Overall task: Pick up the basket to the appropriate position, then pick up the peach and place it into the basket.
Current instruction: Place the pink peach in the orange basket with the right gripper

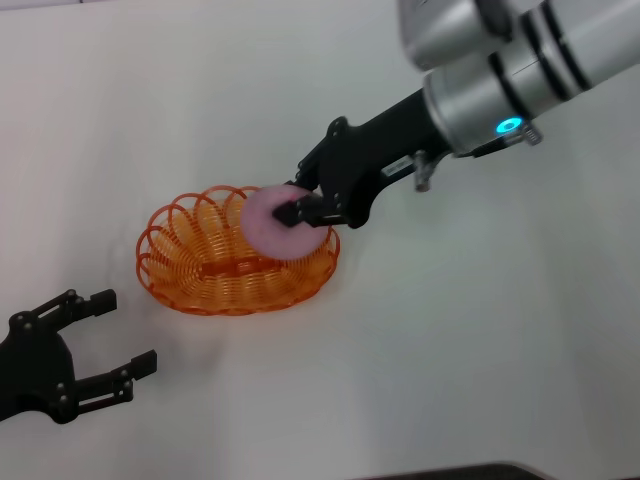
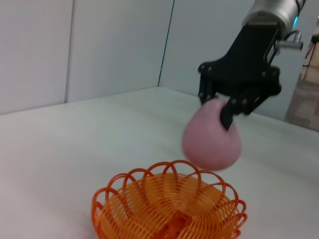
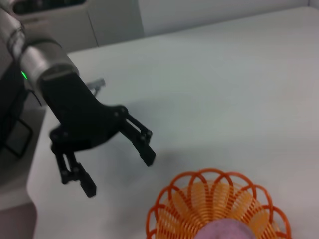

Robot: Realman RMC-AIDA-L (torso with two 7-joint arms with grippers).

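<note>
Peach held over the basket, ready to drop in.

You had the left gripper (image 1: pixel 110 345) parked on the table near the basket (image 1: pixel 215 275), fingers spread and empty, clear of the work. Your right gripper (image 1: pixel 300 205) was clenched on the peach (image 1: pixel 280 225), holding it just above the basket's right rim, so that a release would likely land it inside.
</note>
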